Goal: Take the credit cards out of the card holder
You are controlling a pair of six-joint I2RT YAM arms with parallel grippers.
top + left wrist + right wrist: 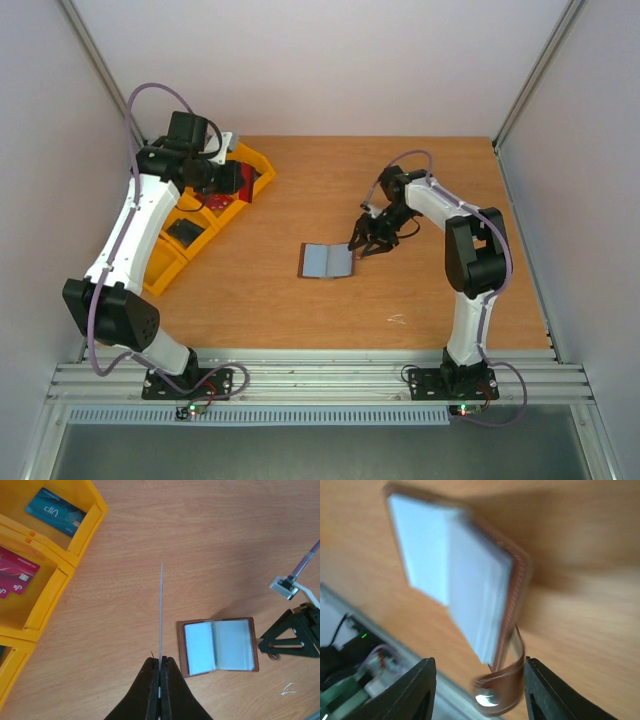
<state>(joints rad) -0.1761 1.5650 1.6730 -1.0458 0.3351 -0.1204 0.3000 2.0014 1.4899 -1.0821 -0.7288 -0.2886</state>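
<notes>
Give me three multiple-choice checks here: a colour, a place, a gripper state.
1. The VIP card in a yellow bin is: A teal; B red; C black.
2. The card holder lies: A in that bin; B open on the table; C against the back wall.
3. The left gripper is: A open; B shut on a thin card; C shut on the card holder.
Key: 1 A, the left wrist view shows teal; 2 B, its lining faces up on bare wood; 3 B, it pinches the card edge-on.

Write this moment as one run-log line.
left gripper: shut on credit card, edge-on | right gripper: open, straddling clasp tab | card holder: lying open on table | yellow bins: red cards inside
</notes>
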